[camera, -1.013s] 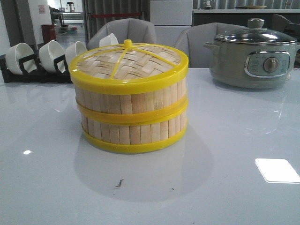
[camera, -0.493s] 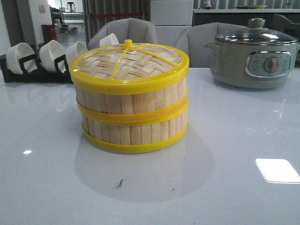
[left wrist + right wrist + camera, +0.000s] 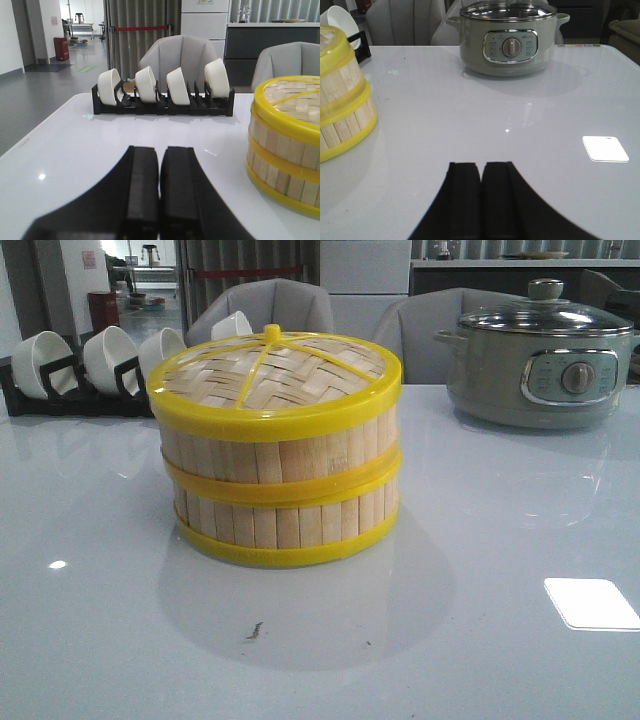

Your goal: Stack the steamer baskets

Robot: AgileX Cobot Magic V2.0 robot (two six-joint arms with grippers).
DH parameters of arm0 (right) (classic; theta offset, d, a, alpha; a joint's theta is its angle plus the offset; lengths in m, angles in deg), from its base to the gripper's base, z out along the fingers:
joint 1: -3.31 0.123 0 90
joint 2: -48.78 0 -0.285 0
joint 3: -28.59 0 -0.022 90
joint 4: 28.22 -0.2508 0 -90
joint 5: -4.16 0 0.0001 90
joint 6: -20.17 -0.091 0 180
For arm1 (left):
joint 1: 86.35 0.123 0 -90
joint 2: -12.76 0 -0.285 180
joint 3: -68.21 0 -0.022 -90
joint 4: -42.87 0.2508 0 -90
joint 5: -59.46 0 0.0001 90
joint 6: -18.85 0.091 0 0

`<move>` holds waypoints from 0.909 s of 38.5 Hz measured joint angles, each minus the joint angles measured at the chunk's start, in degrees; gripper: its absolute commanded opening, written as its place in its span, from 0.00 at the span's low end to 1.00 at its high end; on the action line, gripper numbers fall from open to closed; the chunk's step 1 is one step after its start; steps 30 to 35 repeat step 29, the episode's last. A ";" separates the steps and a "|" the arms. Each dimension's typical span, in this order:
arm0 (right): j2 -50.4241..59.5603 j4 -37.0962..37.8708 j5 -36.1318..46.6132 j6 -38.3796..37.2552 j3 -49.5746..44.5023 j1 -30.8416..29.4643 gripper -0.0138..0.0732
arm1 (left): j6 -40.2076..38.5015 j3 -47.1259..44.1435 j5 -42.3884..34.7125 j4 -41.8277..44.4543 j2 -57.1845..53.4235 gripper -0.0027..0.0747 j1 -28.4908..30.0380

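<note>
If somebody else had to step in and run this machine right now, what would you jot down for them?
Left gripper: shut, empty, well above the table beside the stack.
Right gripper: shut, empty, over bare white table.
Two round bamboo-slat steamer baskets with yellow rims sit one atop the other mid-table, woven bamboo lid with yellow rim on top.
Done: the stacking looks complete, rims aligned.
Left: nothing obvious; the grey-green electric pot and the black rack of white bowls stand apart at the back.

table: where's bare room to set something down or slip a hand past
Bare table spans the whole near edge in front of the stacked steamer baskets, and the gap between them and the electric pot. It is crowded along the far-left edge, where the bowl rack stands close behind the baskets.
</note>
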 measured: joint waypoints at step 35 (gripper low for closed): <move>0.00 -0.03 -1.46 0.00 0.00 0.00 0.22 | 0.00 0.00 0.00 0.00 0.00 0.16 0.00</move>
